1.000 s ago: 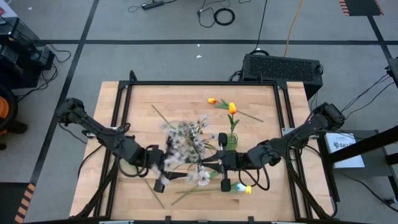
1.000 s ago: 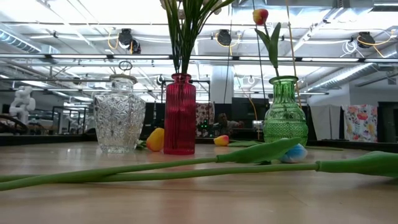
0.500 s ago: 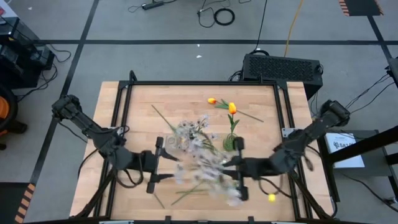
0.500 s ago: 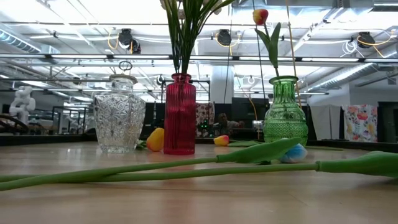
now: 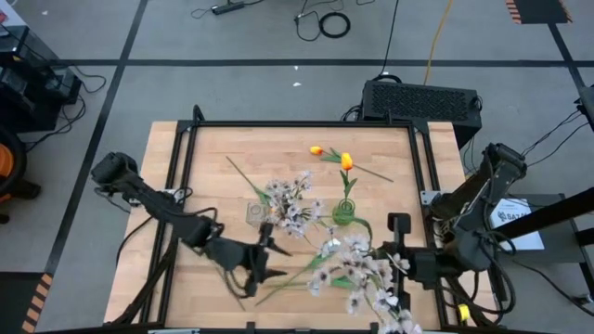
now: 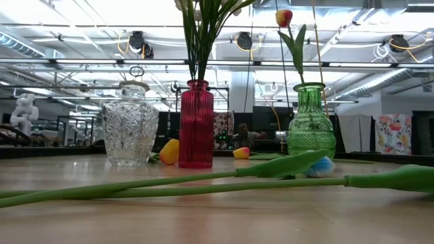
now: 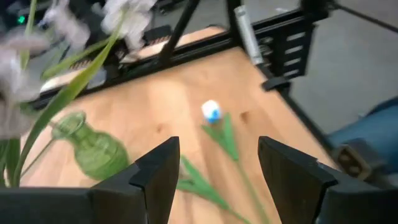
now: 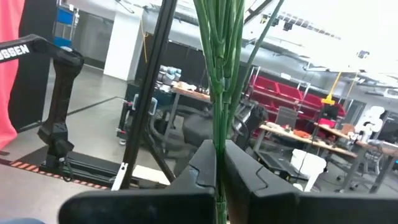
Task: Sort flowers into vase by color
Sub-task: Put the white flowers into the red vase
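The right hand [image 8: 219,168] is clenched on a bunch of green stems [image 8: 221,74], and the pale blossom spray [image 5: 357,274] fans out just beside it over the desk's [image 5: 204,158] near edge. The left hand [image 5: 264,260], fingers [image 7: 158,171] spread and released, hovers low with nothing between them; ahead of it lie a pale-blue tulip [image 7: 211,112] and the green vase [image 7: 90,146]. Farther off stand the red vase [image 6: 196,125], the clear vase [image 6: 130,125] and two orange tulips [image 5: 345,161] on the desk
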